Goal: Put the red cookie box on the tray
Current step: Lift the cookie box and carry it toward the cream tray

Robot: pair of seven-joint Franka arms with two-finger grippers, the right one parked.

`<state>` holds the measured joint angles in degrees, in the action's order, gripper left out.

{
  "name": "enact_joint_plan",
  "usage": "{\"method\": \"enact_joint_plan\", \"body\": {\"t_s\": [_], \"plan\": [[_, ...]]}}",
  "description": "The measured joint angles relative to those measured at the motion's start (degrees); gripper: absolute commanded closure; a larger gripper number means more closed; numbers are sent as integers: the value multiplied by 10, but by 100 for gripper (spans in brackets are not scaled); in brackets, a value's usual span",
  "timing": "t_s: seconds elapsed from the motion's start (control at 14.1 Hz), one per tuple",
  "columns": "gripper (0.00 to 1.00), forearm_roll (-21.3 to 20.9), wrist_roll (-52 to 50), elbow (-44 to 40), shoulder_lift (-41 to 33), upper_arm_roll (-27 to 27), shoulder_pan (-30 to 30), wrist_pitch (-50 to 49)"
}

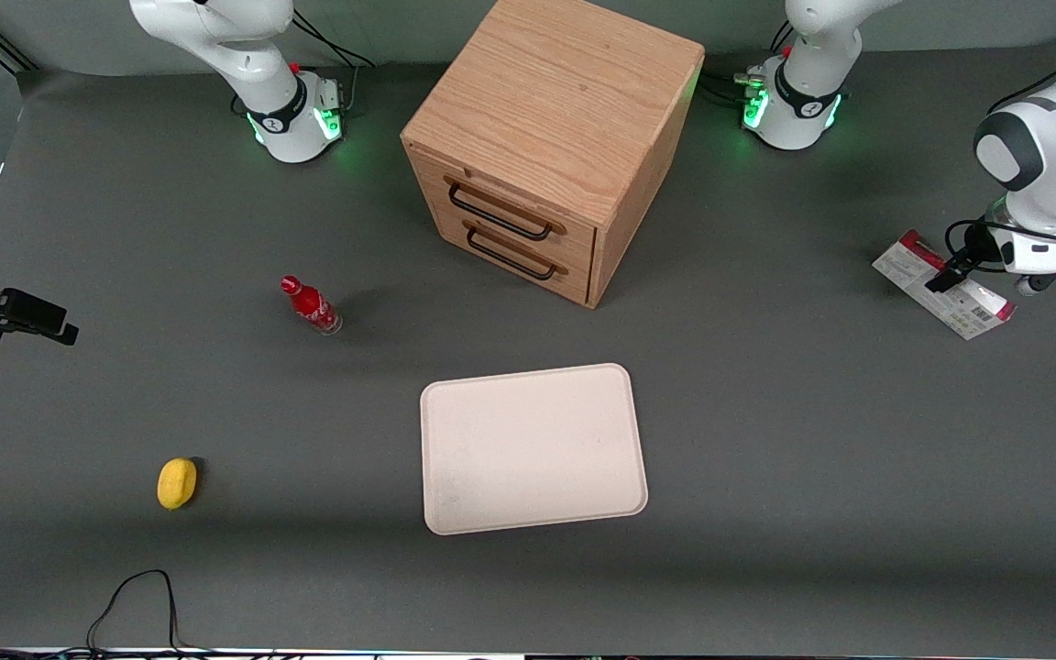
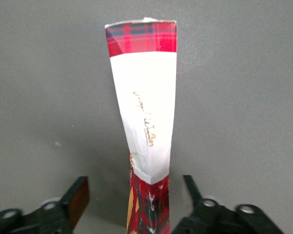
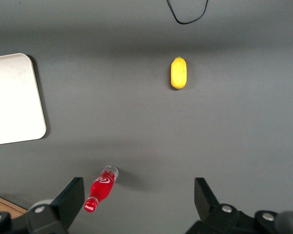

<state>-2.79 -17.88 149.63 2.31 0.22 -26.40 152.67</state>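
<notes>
Red cookie box [image 2: 145, 122] between gripper [image 2: 132, 202] jaws, wide open, untouched.

Wooden drawer cabinet [image 1: 546, 137], red bottle [image 1: 311, 305], lemon [image 1: 177, 483]

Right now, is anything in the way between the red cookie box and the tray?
Nothing visible. The gripper sits open around the red cookie box at the working arm's end. Only bare table lies between it and the tray; the wooden cabinet stands farther from the camera.
</notes>
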Motion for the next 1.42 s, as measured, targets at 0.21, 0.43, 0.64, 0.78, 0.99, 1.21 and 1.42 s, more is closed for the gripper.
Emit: {"method": "enact_joint_plan", "body": {"t_s": [0.21, 0.43, 0.64, 0.78, 0.99, 1.21, 1.42], "plan": [[100, 0, 0, -7, 0, -5, 0, -9], [100, 0, 0, -22, 0, -9, 3, -33], [100, 0, 0, -30, 0, -9, 3, -46], [100, 0, 0, -56, -5, -9, 3, -88], [100, 0, 1, -132, -39, -11, 8, -222], [100, 0, 1, -245, -85, -12, 11, -397], [100, 0, 1, -382, -104, -12, 12, -548]]}}
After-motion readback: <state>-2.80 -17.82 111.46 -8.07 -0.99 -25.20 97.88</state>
